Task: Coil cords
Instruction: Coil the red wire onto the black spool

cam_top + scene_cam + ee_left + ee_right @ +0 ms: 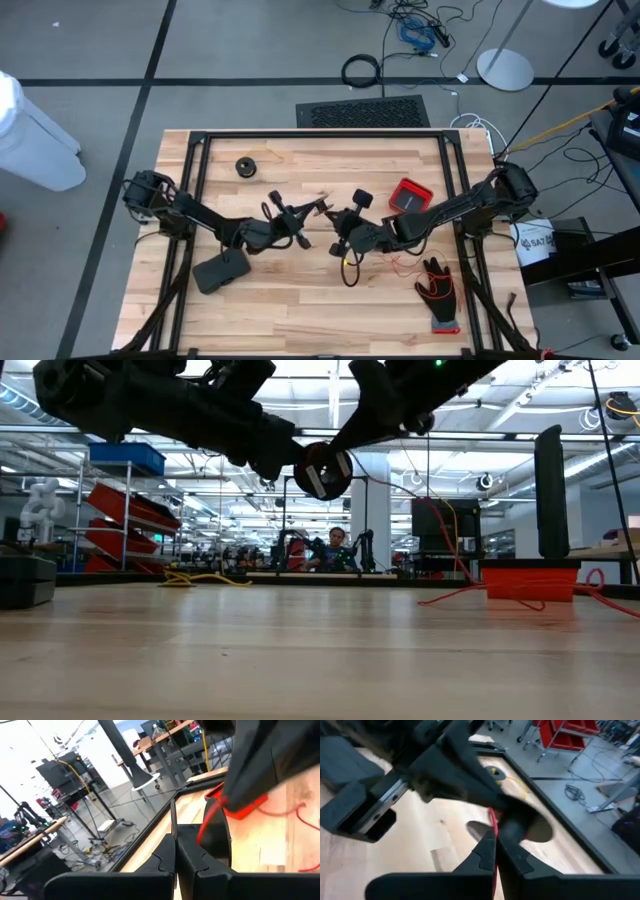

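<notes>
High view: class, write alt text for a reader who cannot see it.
Two dark arms meet over the middle of a wooden table, the left gripper and right gripper shut. A red cord trails toward a black-and-red glove; a red tray and a black spool lie nearby.

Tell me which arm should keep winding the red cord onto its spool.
Right. The right gripper is shut on the red cord beside the lifted spool, which the left gripper meets mid-table.
</notes>
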Controlling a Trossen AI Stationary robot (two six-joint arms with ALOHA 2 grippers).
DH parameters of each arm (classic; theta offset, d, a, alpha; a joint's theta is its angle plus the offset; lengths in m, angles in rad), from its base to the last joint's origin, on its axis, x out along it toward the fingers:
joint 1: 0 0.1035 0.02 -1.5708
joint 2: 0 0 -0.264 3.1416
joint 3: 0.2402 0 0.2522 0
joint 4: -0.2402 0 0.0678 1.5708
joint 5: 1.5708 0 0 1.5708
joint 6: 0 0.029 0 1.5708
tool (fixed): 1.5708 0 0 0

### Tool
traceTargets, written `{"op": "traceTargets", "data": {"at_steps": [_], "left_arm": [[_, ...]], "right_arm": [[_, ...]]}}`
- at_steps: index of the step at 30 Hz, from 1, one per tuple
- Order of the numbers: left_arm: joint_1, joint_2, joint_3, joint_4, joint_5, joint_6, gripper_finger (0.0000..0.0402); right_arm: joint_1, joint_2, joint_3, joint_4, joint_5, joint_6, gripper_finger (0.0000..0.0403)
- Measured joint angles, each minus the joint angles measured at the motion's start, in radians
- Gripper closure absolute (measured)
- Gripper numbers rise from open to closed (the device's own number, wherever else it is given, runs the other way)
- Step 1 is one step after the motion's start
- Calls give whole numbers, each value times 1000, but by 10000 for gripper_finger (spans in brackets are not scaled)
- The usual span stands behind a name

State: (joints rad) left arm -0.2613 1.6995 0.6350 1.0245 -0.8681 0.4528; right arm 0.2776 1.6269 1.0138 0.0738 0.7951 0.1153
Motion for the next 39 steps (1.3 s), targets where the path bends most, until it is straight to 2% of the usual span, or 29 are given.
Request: {"op": "traceTargets", "data": {"at_steps": [4,10,18,29,39], "left_arm": [[-20,0,0,-21,0,1,401],[-47,0,1,56,14,-2,401],[-41,0,0,115,84,-55,401],[-43,-11,0,125,110,-97,401],[-42,-74,0,121,108,-76,401]], "right_arm": [[-2,-49,1,-86,45,9,403],[-39,-66,2,-251,27,104,403],[-46,-61,3,-257,38,83,403],[-46,-59,-2,-307,59,57,386],[0,-59,-2,-391,44,109,376]]}}
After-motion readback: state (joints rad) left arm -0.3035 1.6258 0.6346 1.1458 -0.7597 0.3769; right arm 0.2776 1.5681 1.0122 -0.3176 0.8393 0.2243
